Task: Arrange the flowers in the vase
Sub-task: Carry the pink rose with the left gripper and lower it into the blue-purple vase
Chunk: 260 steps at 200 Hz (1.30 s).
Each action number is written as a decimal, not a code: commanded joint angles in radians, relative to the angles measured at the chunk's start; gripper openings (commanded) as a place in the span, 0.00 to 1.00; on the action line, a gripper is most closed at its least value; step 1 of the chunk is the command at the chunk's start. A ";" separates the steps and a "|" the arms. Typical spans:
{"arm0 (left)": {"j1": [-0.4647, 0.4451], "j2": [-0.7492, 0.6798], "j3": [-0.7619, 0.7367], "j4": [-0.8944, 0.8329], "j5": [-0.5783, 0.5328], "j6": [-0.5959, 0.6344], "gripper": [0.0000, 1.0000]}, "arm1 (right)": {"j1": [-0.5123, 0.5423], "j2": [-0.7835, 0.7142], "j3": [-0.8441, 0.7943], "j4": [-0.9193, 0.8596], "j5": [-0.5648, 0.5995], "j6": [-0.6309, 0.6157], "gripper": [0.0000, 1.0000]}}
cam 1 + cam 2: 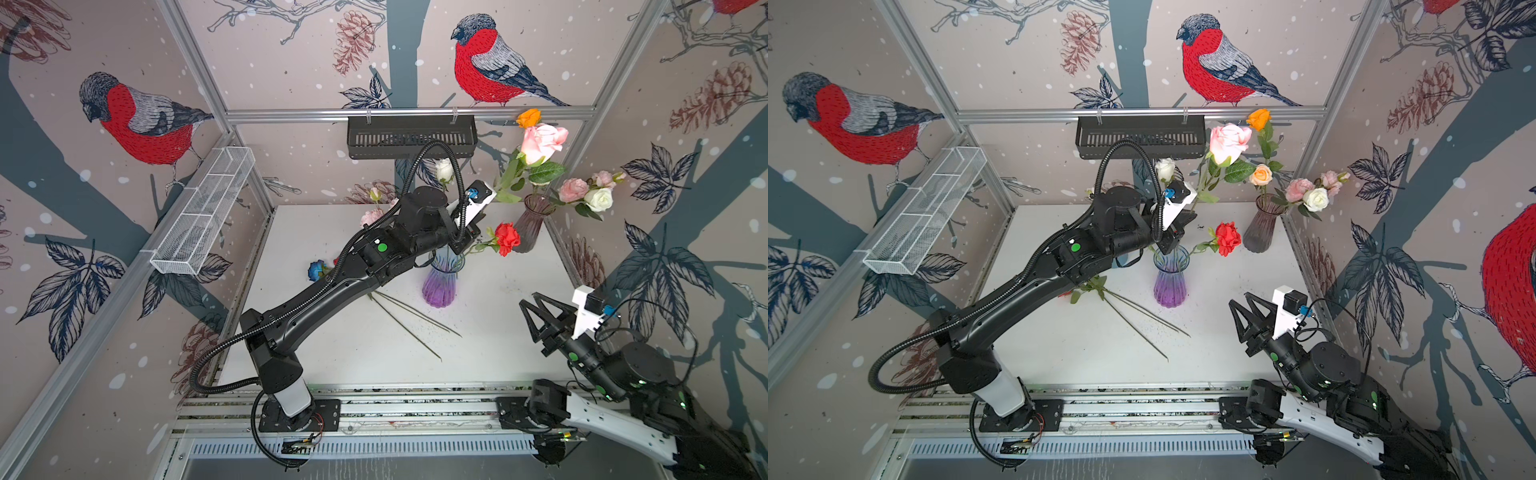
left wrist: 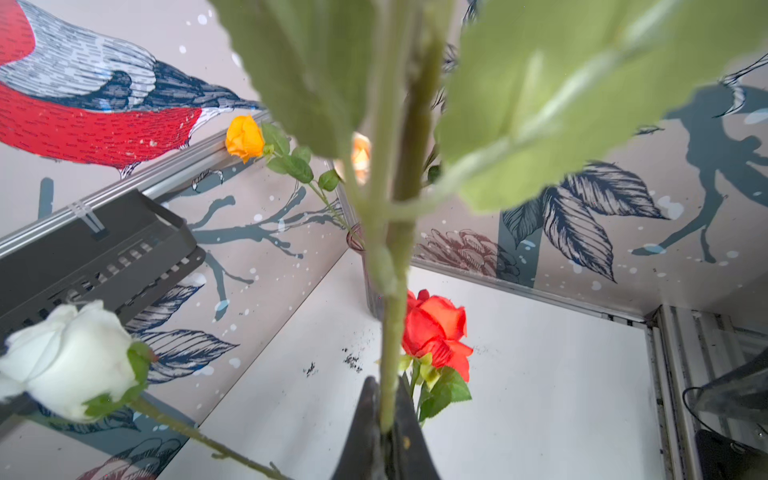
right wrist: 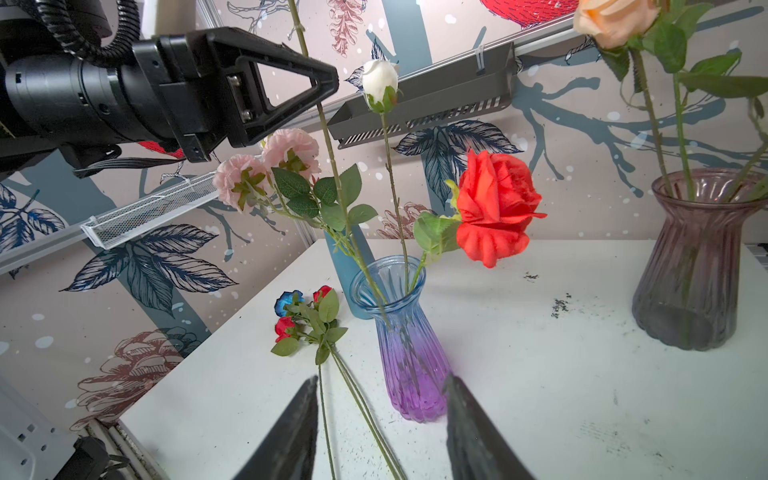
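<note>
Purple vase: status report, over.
Left gripper shut on pink rose stem, stem in purple vase. Right gripper open, empty. Loose flowers beside vase, nothing blocking.

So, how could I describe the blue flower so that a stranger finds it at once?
Start at the white table and find the blue-to-purple vase near its middle. Beside it a small bunch lies flat on the table; among its red heads, the blue flower is the only blue one.

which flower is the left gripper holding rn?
The big pink rose: its stem runs down through the left gripper, jaws shut on it, above the blue-purple vase. The red rose and white rose stand in that vase ungripped.
</note>
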 commanded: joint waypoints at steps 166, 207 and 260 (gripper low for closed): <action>0.002 -0.058 0.003 0.091 0.011 0.006 0.00 | 0.192 -0.020 0.020 -0.021 0.215 0.055 0.48; 0.002 -0.050 0.056 0.085 0.043 0.006 0.00 | 0.211 -0.021 0.019 -0.013 0.233 0.050 0.48; 0.002 -0.035 0.068 0.052 0.034 0.022 0.00 | 0.246 -0.021 0.013 -0.015 0.256 0.065 0.48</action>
